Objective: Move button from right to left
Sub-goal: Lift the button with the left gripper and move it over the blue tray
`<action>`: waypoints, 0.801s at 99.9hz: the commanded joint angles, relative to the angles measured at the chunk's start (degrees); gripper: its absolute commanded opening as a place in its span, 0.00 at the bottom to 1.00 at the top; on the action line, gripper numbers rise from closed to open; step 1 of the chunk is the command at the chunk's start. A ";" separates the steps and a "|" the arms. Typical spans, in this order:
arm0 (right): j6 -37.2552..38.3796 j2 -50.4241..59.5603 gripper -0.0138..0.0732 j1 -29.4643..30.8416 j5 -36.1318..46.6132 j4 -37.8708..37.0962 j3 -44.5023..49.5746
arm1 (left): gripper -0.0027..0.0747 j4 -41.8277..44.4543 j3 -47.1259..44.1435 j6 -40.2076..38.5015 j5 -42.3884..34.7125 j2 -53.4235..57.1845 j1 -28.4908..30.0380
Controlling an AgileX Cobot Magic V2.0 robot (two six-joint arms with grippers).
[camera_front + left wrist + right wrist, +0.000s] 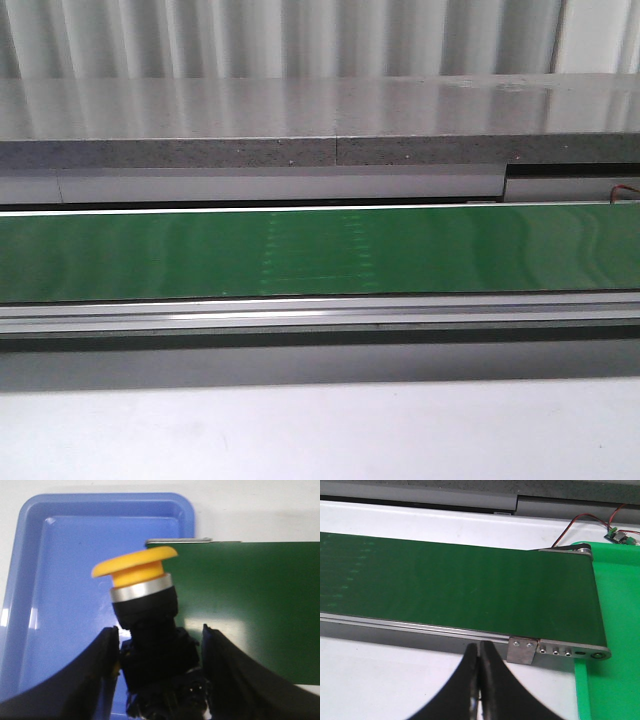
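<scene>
Between the left pincer's fingers sits the button, clenched at its black body, yellow head away from the wrist and tilted; below it lies the blue tray, beside the belt's end, so release looks like a short drop; the right pincer hangs clenched on nothing near the belt's other end, by the green tray.

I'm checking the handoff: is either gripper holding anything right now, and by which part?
The left gripper holds the button by its dark lower body, yellow head sticking out beyond the fingers. The right gripper is shut on nothing.
</scene>
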State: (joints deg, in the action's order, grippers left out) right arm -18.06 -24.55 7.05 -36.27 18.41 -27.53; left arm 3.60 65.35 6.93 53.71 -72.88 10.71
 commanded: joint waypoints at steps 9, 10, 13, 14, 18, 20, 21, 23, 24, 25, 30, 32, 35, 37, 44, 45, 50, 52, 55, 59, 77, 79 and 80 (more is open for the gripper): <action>-0.41 -0.16 0.08 -0.04 3.88 0.54 -1.66 | 0.01 -8.19 0.83 8.03 -7.01 -3.13 10.12; -0.41 -0.16 0.08 -0.04 3.88 0.54 -1.66 | 0.01 -8.48 0.83 8.62 -7.11 -3.63 10.41; -0.41 -0.16 0.08 -0.04 3.88 0.54 -1.66 | 0.01 -9.47 0.83 9.38 -7.57 -4.65 11.76; -0.41 -0.16 0.08 -0.04 3.88 0.54 -1.66 | 0.01 -9.95 0.83 9.38 -7.79 -5.21 12.22; -0.41 -0.16 0.08 -0.04 3.88 0.54 -1.66 | 0.01 -10.31 0.83 9.38 -8.37 -6.59 13.17; -0.41 -0.16 0.08 -0.04 3.88 0.54 -1.66 | 0.01 -10.41 0.83 9.38 -8.61 -7.74 13.61; -0.41 -0.16 0.08 -0.04 3.88 0.54 -1.66 | 0.01 -10.41 0.83 9.38 -8.61 -7.74 13.74; -0.41 -0.16 0.08 -0.04 3.88 0.54 -1.66 | 0.01 -10.41 0.83 9.38 -8.89 -8.62 13.97; -0.41 -0.16 0.08 -0.04 3.88 0.54 -1.66 | 0.01 -10.41 0.83 9.38 -9.08 -9.23 14.14; -0.41 -0.16 0.08 -0.04 3.88 0.54 -1.66 | 0.01 -10.41 0.83 9.38 -9.19 -9.52 14.30; -0.41 -0.16 0.08 -0.04 3.88 0.54 -1.66 | 0.01 -10.41 0.83 9.38 -9.83 -11.62 14.75; -0.41 -0.16 0.08 -0.04 3.88 0.54 -1.66 | 0.01 -10.41 0.83 9.38 -10.20 -12.49 14.95; -0.41 -0.16 0.08 -0.04 3.88 0.54 -1.66 | 0.01 -10.41 0.83 9.38 -10.65 -13.83 14.87; -0.41 -0.16 0.08 -0.04 3.88 0.54 -1.66 | 0.01 -10.41 0.83 9.38 -10.85 -14.37 14.87; -0.41 -0.16 0.08 -0.04 3.88 0.54 -1.66 | 0.01 -10.41 0.83 9.38 -12.26 -16.77 14.97; -0.41 -0.16 0.08 -0.04 3.88 0.54 -1.66 | 0.01 -10.41 0.83 9.38 -12.55 -17.21 14.97; -0.41 -0.16 0.08 -0.04 3.88 0.54 -1.66 | 0.01 -10.41 0.83 9.38 -13.70 -18.53 14.97; -0.41 -0.16 0.08 -0.04 3.88 0.54 -1.66 | 0.01 -10.41 0.83 9.38 -14.25 -19.07 14.97; -0.41 -0.16 0.08 -0.04 3.88 0.54 -1.66 | 0.01 -10.54 0.83 9.38 -15.02 -19.68 14.97; -0.41 -0.16 0.08 -0.04 3.88 0.54 -1.66 | 0.01 -10.94 0.83 9.38 -16.09 -20.60 14.97; -0.41 -0.16 0.08 -0.04 3.88 0.54 -1.66 | 0.01 -10.99 0.83 10.22 -18.16 -24.03 14.97; -0.41 -0.16 0.08 -0.04 3.88 0.54 -1.66 | 0.01 -11.10 0.83 10.85 -18.30 -24.39 14.97; -0.41 -0.16 0.08 -0.04 3.88 0.54 -1.66 | 0.01 -11.23 0.83 11.16 -18.37 -24.65 14.97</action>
State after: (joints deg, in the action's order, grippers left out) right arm -18.06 -24.55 7.05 -36.27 18.41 -27.53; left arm -6.39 64.84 16.73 38.42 -98.36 25.62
